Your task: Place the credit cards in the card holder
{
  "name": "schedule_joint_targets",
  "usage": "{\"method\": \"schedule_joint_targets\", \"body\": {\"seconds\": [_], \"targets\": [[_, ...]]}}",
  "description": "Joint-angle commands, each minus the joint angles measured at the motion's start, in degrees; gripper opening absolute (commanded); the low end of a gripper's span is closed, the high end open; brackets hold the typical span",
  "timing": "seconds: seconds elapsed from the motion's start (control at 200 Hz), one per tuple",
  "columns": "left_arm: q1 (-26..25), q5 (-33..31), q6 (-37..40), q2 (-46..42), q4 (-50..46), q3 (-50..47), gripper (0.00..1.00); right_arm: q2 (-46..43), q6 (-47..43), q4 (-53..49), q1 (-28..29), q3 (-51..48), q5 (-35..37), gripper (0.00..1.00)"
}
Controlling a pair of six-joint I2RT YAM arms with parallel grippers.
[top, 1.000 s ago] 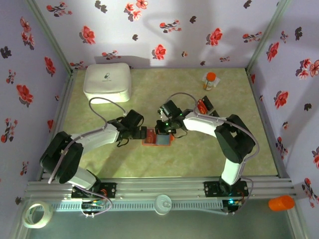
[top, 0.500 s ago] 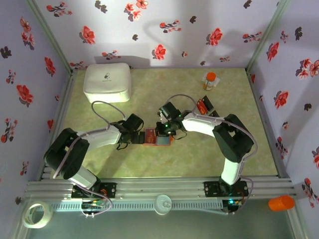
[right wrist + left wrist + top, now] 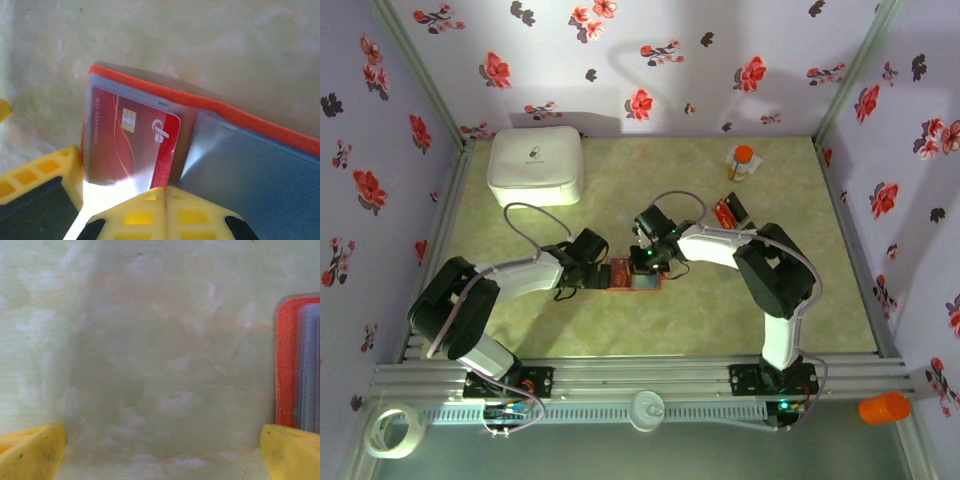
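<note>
One card (image 3: 131,142) at right end effector (image 3: 165,196)

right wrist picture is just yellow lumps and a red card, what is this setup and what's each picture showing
Two robot arms are bolted to a table. The top picture looks down on both; the other two come from a camera on each wrist, and the yellow lumps are each tool's fingers. The right tool is shut, its tips by a red card sitting in a clear pocket of the open orange card holder; whether it pinches the card is unclear. The left tool is open, beside the holder. A white box and an orange-capped bottle stand further back.
</note>
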Motion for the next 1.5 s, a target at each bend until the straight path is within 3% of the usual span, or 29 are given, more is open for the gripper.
{"method": "schedule_joint_targets", "body": {"seconds": [0.0, 0.475, 1.165, 1.495], "targets": [[0.39, -0.09, -0.68, 2.39, 2.17, -0.92, 1.00, 1.43, -0.11, -1.46, 0.78, 1.70, -0.30, 0.02], [0.41, 0.09, -0.92, 1.49, 1.89, -0.97, 1.00, 1.15, -0.15, -2.38, 1.34, 3.24, -0.49, 0.02], [4.35, -3.07, -2.70, -10.69, -4.89, 1.24, 1.00, -9.49, -3.73, -7.43, -4.04, 1.77, 2.94, 0.09], [4.35, 2.28, -3.56, -12.35, -3.54, 3.91, 1.00, -12.26, -7.88, -10.44, -6.95, -0.75, 6.47, 0.11]]}}
